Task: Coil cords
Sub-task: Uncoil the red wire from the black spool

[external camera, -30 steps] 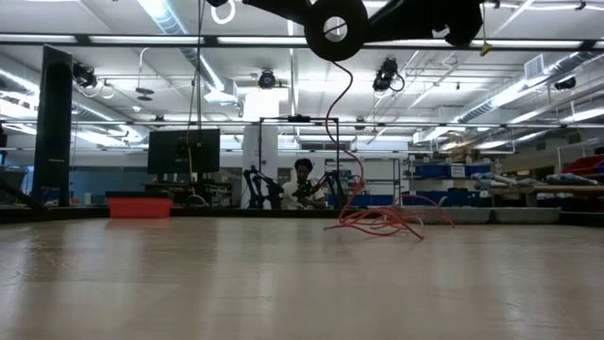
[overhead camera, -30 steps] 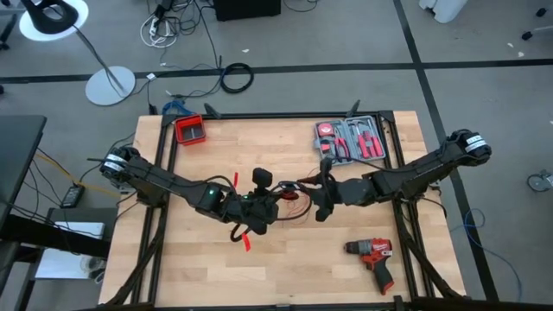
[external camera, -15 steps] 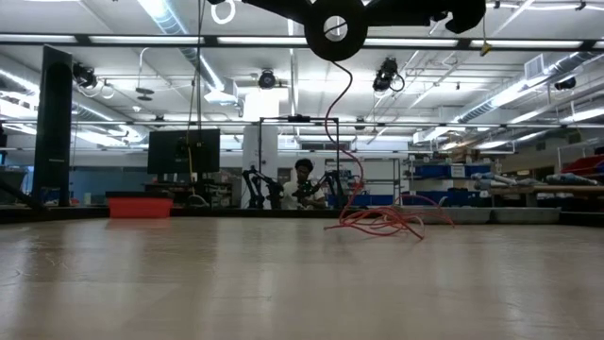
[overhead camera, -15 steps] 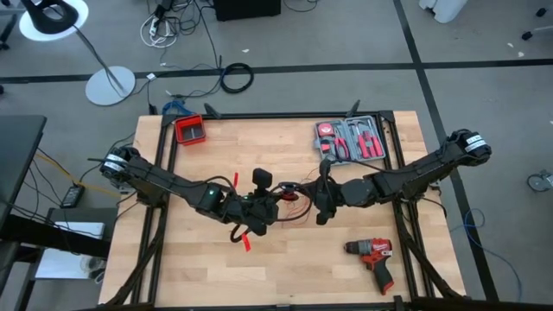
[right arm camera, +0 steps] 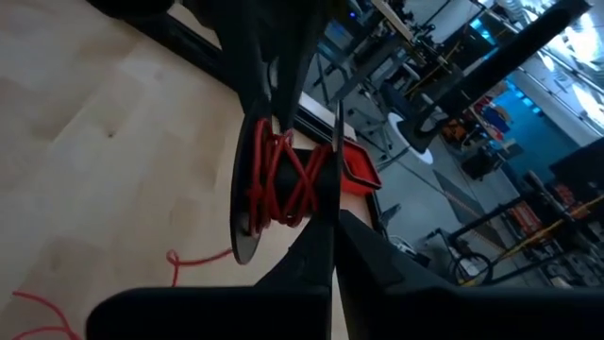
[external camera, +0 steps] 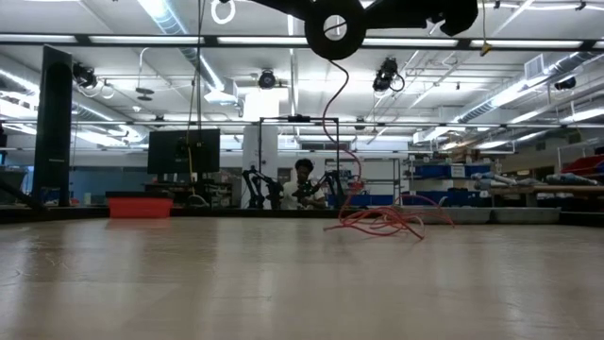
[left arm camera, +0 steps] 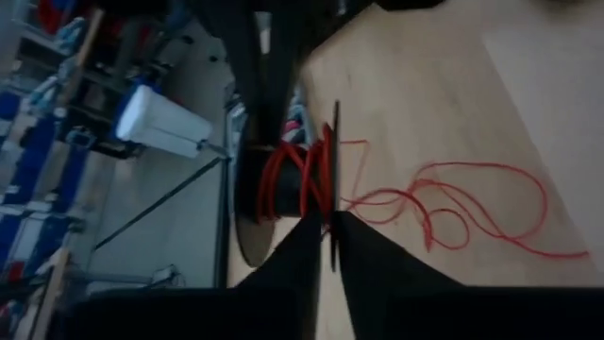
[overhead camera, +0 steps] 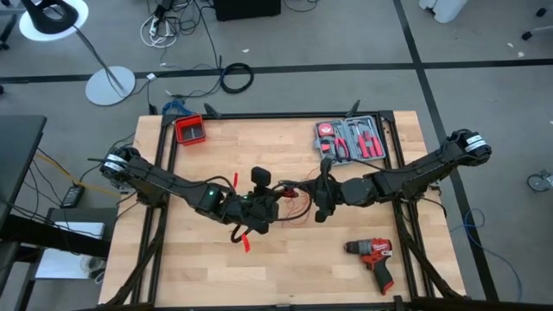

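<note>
Right hand (overhead camera: 316, 210) has closed, gripping the spool's rim; left hand's (overhead camera: 259, 210) state unclear; cords (left arm camera: 377, 203).

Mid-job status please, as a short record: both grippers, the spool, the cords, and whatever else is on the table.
right gripper: above mid-table, shut on the rim of the spool
left gripper: at the same spool, from the opposite side
spool: black, held in the air above the table
cords: red, partly wound on the spool; the rest hangs down to a loose pile on the table
drill: near the right arm, untouched
tool case: open, at the far edge
red bin: far left corner
</note>
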